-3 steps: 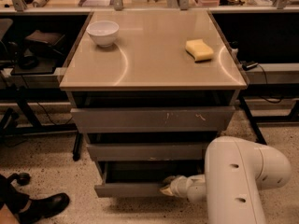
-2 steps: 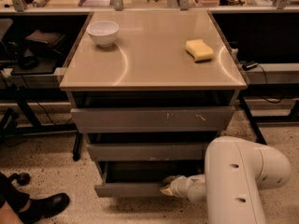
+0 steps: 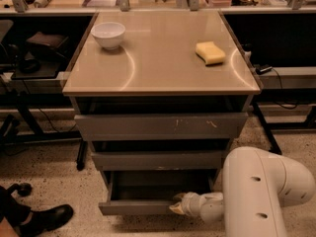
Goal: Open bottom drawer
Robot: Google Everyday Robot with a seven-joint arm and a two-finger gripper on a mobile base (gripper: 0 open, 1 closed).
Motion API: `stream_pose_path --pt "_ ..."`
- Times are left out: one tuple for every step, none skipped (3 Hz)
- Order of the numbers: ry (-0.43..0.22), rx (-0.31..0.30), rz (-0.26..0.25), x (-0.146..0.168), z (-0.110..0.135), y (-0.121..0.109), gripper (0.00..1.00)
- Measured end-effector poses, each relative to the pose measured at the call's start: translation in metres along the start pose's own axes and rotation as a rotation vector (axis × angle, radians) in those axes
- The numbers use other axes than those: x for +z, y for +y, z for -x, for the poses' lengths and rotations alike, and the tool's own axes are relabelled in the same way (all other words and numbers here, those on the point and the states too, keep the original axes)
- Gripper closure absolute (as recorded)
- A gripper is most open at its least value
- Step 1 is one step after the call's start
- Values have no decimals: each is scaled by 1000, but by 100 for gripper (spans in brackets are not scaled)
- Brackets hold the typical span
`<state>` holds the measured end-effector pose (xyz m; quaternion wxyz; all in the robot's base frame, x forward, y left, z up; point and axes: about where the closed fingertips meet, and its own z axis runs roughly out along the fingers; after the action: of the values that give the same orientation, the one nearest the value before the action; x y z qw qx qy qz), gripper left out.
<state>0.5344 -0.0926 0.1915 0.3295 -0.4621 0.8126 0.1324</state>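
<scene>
Beige laminate tops the wheeled cabinet (image 3: 163, 78) that fills the middle of the camera view, set on a speckled floor (image 3: 44, 177) before dark workbenches (image 3: 34, 58). The robot's bulky white arm (image 3: 261, 191) is seen at the lower right, bent inward toward the foot of the cabinet. Three grey metal drawers are stacked beneath the top. The top drawer (image 3: 160, 126), the widest, is marked by pale scratches toward its right side. The plain middle drawer (image 3: 158, 160) is shown just below it. The bottom drawer (image 3: 138, 207) is found lowest in the stack, close to the floor, and stands partly open, its flat front brought forward of the middle one so that its shadowed grey inside is exposed. A black shoe (image 3: 44, 218) is caught at the lower left corner. A white bowl (image 3: 108, 34) is placed near the back left of the tabletop, and a yellow sponge (image 3: 210, 52) lies well apart from it, toward the right edge. The gripper (image 3: 178, 205) is held against the right end of the bottom drawer's front, at its upper edge; whether it is spread or pressed together cannot be told.
</scene>
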Motion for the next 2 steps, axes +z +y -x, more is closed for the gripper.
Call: stream_pose_path --pt "0 0 0 0 0 0 100" --pt "-2 -8 -2 -4 -13 8 100"
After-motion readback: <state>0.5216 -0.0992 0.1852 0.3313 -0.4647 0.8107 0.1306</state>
